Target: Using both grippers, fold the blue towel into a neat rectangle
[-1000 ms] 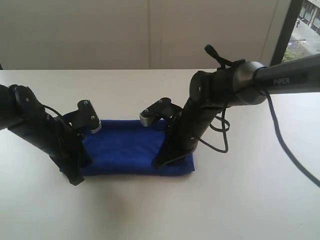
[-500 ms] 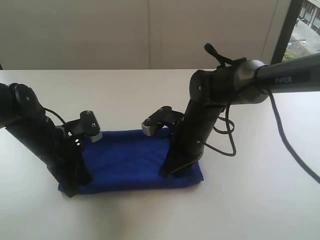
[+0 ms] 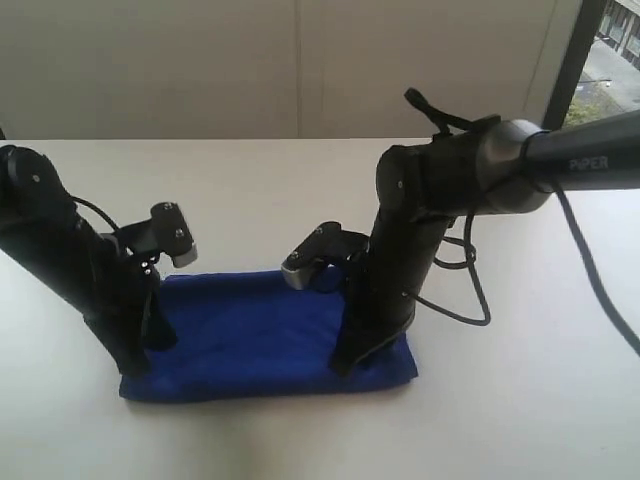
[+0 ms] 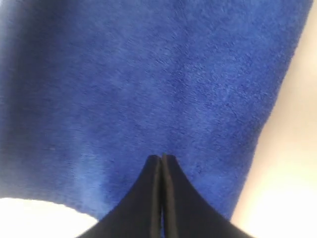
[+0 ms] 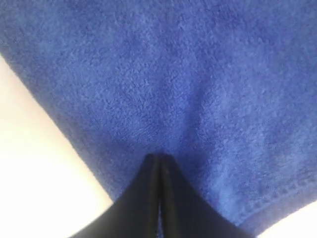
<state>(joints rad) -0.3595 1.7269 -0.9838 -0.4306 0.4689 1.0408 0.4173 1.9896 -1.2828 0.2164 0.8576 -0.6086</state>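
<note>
The left gripper (image 4: 161,158) has its two black fingers pressed flat together with no gap between them, tips down against the blue towel (image 4: 148,74). Whether any cloth is caught between them cannot be told. The right gripper (image 5: 159,157) stands the same way in its own wrist view: fingers closed on each other, tips meeting the cloth close to a hemmed edge, with the pale table (image 5: 39,148) showing just past that edge. In the exterior view the towel lies flat as a wide rectangle in the lower middle of the frame, resting on the table. The left arm slants down onto the towel's lower left corner, and the right arm comes down steeply on its lower right part, near the front edge. A black cable (image 3: 470,290) loops out from the right arm at the middle right of the frame. A strip of window (image 3: 615,50) shows at the upper right.
</note>
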